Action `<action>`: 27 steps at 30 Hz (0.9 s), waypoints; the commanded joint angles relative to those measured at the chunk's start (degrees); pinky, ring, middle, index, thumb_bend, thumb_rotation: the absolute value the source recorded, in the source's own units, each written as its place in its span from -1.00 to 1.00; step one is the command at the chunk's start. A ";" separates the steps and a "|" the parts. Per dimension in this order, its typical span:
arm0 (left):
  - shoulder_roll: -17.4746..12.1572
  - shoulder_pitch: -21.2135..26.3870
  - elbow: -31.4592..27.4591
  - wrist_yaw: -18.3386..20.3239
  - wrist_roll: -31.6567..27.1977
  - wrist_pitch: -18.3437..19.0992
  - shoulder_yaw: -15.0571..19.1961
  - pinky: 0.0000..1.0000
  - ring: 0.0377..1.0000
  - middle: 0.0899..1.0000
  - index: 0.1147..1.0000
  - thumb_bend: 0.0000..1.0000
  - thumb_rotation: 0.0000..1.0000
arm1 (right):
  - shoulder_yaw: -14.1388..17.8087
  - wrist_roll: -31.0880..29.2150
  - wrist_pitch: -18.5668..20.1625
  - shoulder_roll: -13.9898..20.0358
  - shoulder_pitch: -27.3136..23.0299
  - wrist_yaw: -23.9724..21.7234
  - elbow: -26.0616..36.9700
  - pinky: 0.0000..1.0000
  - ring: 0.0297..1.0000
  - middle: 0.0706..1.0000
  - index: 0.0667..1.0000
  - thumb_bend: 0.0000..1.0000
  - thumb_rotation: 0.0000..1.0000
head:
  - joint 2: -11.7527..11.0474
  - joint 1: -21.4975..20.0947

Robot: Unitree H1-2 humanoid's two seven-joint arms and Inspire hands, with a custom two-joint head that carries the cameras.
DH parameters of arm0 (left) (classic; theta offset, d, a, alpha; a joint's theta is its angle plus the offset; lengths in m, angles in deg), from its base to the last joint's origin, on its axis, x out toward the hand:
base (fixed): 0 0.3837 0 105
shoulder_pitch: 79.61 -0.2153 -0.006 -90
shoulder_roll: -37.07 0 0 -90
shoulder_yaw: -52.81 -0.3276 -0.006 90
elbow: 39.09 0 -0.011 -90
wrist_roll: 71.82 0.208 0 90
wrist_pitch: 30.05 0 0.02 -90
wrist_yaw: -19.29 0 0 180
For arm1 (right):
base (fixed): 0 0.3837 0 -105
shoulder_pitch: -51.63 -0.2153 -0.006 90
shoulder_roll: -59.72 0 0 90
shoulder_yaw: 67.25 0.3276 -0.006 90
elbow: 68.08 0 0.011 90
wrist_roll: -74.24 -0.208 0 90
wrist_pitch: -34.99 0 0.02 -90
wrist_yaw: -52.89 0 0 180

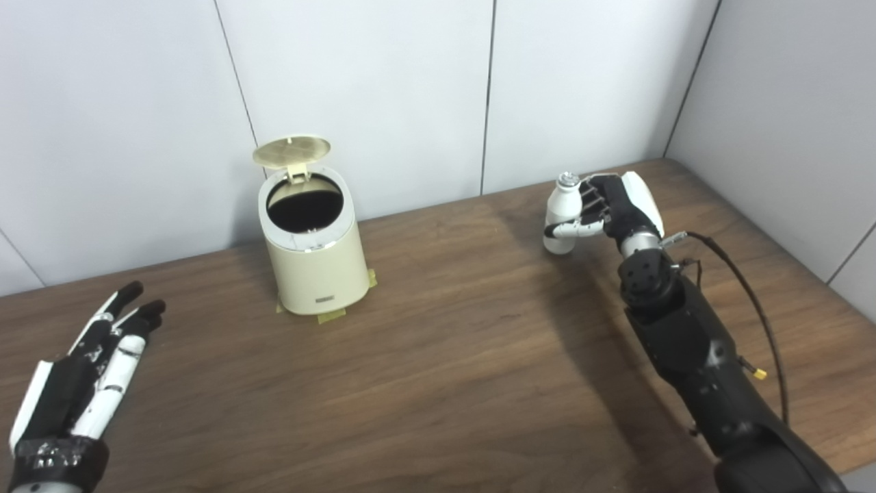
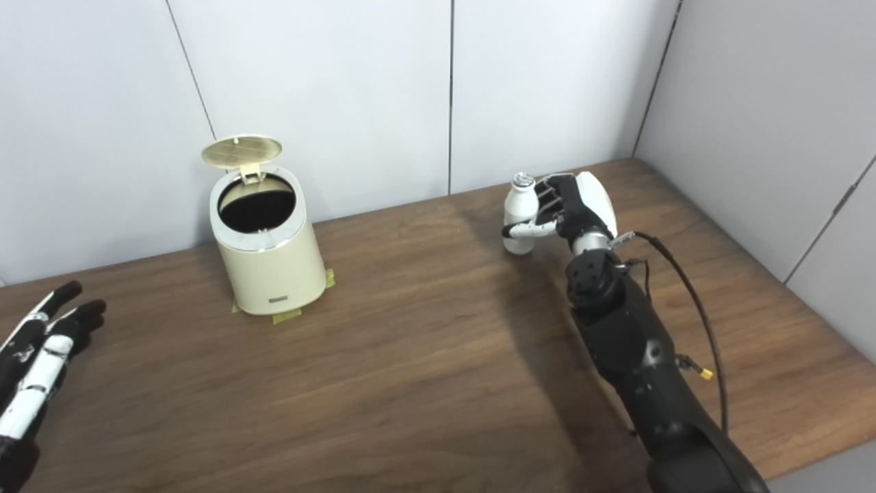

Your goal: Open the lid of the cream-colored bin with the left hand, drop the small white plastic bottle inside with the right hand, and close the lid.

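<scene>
Bottle (image 1: 562, 212) upright at far right of table (image 1: 445, 383), right hand (image 1: 612, 205) wrapped around it, left hand (image 1: 89, 370) open, empty; bin (image 1: 315, 260) lid (image 1: 291, 151) up; weak hold risks dropping it short.

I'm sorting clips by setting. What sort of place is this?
Probably a lab test booth: a bare wooden table boxed in by plain grey partition walls, with the cream bin taped in place.

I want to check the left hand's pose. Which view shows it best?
The left eye view: the left hand shows whole there, fingers spread, holding nothing, raised well over the brown wooden table. The right eye view crops it at the frame's left edge, leaving mostly fingers.
</scene>
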 commanded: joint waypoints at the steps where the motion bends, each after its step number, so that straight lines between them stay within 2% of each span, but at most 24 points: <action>1: 0.28 0.92 -1.04 -0.34 -0.72 -0.07 0.99 0.90 0.80 0.76 0.93 -0.27 0.09 | 0.29 0.88 -2.69 1.35 -2.53 0.95 4.12 -0.11 -0.15 -0.14 -0.08 0.04 -1.00 | 0.07 0.52; 5: 1.32 -0.04 -0.81 0.06 -0.11 -0.24 1.48 0.94 0.80 0.77 0.93 -0.22 0.04 | -0.29 1.18 -0.66 0.01 -2.97 -0.48 10.05 -0.11 -0.14 -0.13 -0.08 0.04 -1.00 | 0.11 1.80; 11: 3.92 -2.29 -0.66 -0.07 0.28 -0.93 1.84 0.90 0.78 0.75 0.90 -0.14 0.03 | -2.20 2.31 -1.96 -1.06 -5.09 -1.56 14.11 -0.13 -0.12 -0.14 -0.09 0.04 -1.00 | -0.04 3.64; 16: 6.11 -4.93 -0.48 -0.36 2.76 -3.06 0.97 0.87 0.76 0.75 0.87 -0.09 0.11 | -3.55 2.64 -1.01 -3.04 -6.99 -3.35 19.66 -0.21 -0.14 -0.10 -0.12 0.04 -1.00 | -0.42 7.36; 20: 8.35 -6.54 0.02 -0.65 4.06 -3.74 0.93 0.83 0.74 0.74 0.86 -0.07 0.14 | -4.64 4.14 0.81 -4.44 -8.50 -5.24 23.11 -0.12 -0.06 -0.12 -0.13 0.04 -1.00 | -0.60 9.51; 23: 10.45 -7.66 0.44 -1.13 4.72 -4.48 1.13 0.81 0.73 0.71 0.81 0.01 0.11 | -5.12 4.21 1.44 -5.82 -9.70 -6.64 24.74 -0.32 -0.21 -0.10 -0.08 0.04 -1.00 | -0.77 11.41; 27: 12.06 -9.50 1.26 -1.29 5.70 -6.73 0.68 0.78 0.72 0.69 0.77 0.02 0.10 | -6.88 4.04 0.98 -7.44 -10.82 -9.07 26.47 -0.25 -0.18 -0.12 -0.08 0.04 -1.00 | -1.16 14.80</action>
